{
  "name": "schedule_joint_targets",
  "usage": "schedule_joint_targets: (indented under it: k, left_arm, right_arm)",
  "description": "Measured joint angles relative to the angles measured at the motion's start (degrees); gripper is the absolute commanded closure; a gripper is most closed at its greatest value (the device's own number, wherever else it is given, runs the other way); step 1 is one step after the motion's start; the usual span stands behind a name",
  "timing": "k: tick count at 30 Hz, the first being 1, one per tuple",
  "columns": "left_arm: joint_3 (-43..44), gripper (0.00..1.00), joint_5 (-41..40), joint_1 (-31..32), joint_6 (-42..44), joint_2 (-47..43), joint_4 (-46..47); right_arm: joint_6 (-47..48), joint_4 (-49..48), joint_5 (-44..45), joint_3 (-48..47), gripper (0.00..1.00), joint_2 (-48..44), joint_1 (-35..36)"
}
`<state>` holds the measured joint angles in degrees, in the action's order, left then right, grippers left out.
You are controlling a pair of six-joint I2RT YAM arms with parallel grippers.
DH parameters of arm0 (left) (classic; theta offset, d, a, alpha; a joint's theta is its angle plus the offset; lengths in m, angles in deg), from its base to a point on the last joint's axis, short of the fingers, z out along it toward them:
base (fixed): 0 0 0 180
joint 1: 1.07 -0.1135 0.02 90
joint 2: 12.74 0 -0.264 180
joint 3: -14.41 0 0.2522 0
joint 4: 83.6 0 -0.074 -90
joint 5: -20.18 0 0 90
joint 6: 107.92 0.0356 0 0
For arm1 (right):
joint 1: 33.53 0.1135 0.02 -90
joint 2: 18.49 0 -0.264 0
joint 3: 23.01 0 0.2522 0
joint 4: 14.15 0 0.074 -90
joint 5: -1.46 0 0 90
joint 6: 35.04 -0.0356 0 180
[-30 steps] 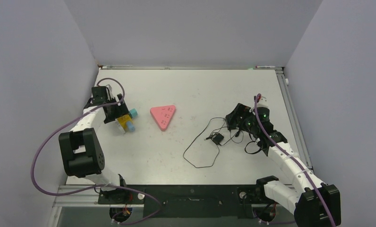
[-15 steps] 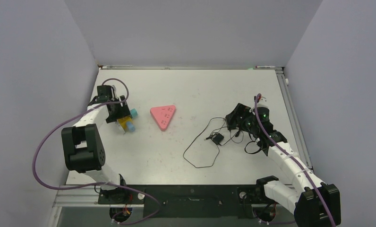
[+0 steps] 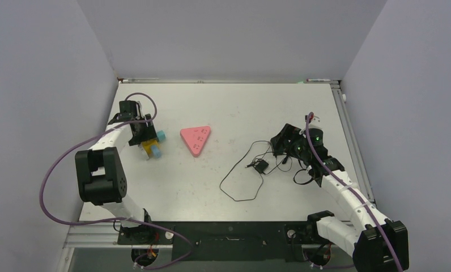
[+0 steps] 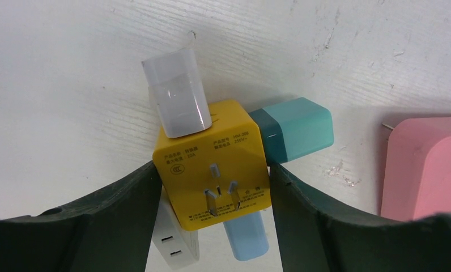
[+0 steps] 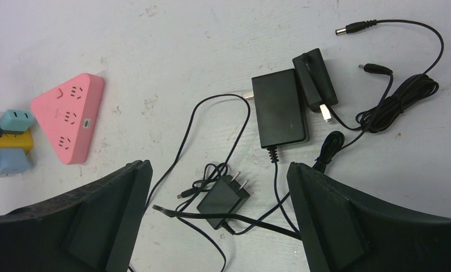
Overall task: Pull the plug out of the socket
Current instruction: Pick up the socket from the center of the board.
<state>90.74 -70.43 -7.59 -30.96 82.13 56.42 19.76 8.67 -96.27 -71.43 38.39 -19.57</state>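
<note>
A yellow cube socket (image 4: 212,170) lies on the white table at the left (image 3: 149,147). A white plug (image 4: 177,93), a teal plug (image 4: 294,127), a light blue plug (image 4: 246,238) and a white USB charger (image 4: 175,243) sit in its sides. My left gripper (image 4: 215,226) straddles the cube, its fingers pressed against two opposite sides. My right gripper (image 5: 217,215) is open and empty, hovering above a small black adapter (image 5: 224,199) at the right of the table (image 3: 261,166).
A pink triangular power strip (image 3: 195,137) lies in the table's middle, right of the cube. A larger black adapter (image 5: 280,107), another black plug (image 5: 315,85) and tangled thin black cables (image 5: 399,99) lie by the right gripper. Walls enclose the table.
My left wrist has shifted slightly to the right and away over the cube socket. The cube has barely moved. The right arm has not moved.
</note>
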Motion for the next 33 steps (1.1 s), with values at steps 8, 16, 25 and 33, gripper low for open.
schedule_joint_targets:
  k: [8,16,25,33]
  left_arm:
    - [0.0,0.62,0.8,0.0,0.0,-0.1,-0.1]
    - [-2.4,0.65,5.7,3.3,1.4,-4.9,0.2]
    - [-4.2,0.68,11.7,9.3,4.0,-11.8,1.4]
    - [-9.1,0.68,23.6,12.7,2.0,-21.0,7.0]
  right_arm:
    - [0.2,0.1,0.0,0.0,0.06,-0.6,0.0]
    - [0.6,0.6,0.2,0.0,0.06,-1.3,0.0]
    - [3.5,-3.5,-6.5,0.0,0.1,0.0,2.7]
    - [3.3,-13.2,-12.2,-1.3,0.1,3.6,15.5]
